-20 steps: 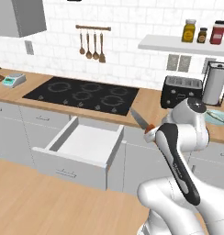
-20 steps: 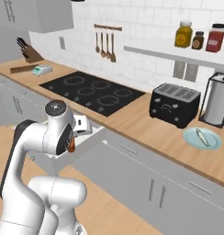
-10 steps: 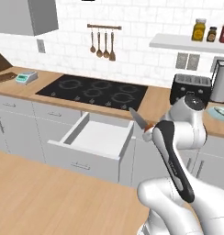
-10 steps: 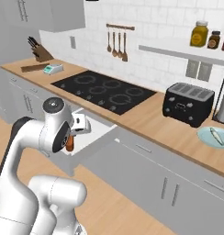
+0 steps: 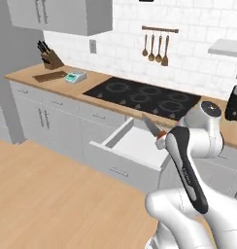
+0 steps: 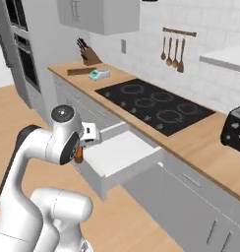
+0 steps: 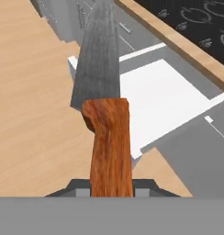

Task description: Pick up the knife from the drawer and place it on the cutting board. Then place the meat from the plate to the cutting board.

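Knife block [image 5: 51, 59] beside cutting board

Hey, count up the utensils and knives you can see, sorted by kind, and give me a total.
Hanging utensils on the wall rail: 4
Knife held in the tool: 1
Knife block with black-handled knives: 1, its knives too small to count
Total: 6

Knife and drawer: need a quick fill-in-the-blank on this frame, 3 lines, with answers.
1. The gripper is shut on the handle of the ____.
2. The drawer under the counter stands ____.
3. The cutting board lies on the counter beside the wooden block of ____.

Missing words: knife; open; knives
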Tool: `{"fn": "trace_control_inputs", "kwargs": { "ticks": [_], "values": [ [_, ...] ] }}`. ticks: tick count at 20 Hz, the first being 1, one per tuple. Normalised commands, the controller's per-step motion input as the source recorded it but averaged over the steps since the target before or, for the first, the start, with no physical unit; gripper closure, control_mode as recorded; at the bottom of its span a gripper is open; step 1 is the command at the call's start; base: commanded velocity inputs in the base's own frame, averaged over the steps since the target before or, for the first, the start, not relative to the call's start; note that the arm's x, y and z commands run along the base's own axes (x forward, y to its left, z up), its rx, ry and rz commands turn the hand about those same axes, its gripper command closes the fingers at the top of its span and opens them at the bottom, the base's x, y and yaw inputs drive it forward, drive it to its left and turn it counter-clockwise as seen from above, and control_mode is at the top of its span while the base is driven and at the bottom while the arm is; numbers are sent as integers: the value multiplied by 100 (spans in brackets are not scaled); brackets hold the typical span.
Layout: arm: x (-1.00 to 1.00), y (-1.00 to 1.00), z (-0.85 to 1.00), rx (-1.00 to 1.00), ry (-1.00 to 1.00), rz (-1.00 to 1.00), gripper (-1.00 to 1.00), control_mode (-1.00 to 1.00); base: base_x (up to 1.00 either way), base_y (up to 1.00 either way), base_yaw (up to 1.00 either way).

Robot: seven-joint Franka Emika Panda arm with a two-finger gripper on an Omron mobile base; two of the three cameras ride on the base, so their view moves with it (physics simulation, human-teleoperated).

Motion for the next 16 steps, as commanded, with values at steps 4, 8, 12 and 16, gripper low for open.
{"fn": "trace_control_inputs", "kwargs": {
  "ticks": [4, 8, 12, 16],
  "values": [
    [0, 0, 0, 0, 0, 0, 100, 100, 41, 100, 51],
    [0, 0, 0, 0, 0, 0, 100, 100, 94, 99, 35],
    [0, 0, 0, 0, 0, 0, 100, 100, 100, 66, 8],
    [0, 0, 0, 0, 0, 0, 100, 100, 100, 57, 0]
  ]
}}
